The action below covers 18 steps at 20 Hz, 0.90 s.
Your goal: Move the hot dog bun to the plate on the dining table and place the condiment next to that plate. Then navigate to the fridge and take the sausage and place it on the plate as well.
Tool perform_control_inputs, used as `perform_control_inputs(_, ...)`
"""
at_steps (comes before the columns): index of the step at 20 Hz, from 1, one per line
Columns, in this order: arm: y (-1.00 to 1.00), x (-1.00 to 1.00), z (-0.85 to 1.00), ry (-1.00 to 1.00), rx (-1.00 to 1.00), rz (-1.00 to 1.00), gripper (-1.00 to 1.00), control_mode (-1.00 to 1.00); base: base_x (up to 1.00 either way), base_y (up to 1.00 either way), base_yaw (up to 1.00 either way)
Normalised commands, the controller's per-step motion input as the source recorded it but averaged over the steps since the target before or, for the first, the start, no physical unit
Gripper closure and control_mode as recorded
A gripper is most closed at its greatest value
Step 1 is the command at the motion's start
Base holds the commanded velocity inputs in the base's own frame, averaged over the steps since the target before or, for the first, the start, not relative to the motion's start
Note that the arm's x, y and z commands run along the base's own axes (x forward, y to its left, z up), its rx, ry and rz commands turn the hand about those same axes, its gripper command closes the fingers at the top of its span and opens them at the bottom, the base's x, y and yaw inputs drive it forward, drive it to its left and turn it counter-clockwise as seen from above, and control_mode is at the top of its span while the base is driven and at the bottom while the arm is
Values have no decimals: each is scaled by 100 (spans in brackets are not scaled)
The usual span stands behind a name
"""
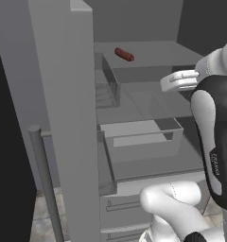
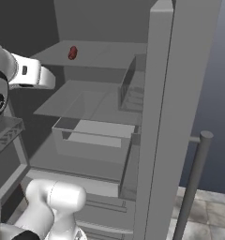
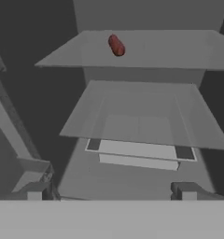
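Evidently the sausage (image 3: 116, 45) lies alone on the fridge (image 1: 63, 118) upper shelf (image 3: 179, 46), well beyond the empty, wide-open pincer (image 3: 111, 193); likely light, soft, slippery and round, so best pinched across its middle.

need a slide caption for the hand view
Open pincer faces the open grey steel fridge, a short dark red-brown sausage lying on its top shelf.
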Motion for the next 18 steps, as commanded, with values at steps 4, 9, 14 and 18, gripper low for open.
perform_control_inputs(4,0,89,39,0,-7,0,-100,-100,0,0,0)
perform_control_inputs(9,0,73,1,0,-1,0,-100,-100,0,0,0)
perform_control_inputs(14,0,68,-9,0,0,0,-100,-100,0,0,0)
perform_control_inputs(18,0,76,-7,0,0,0,-100,-100,0,0,0)
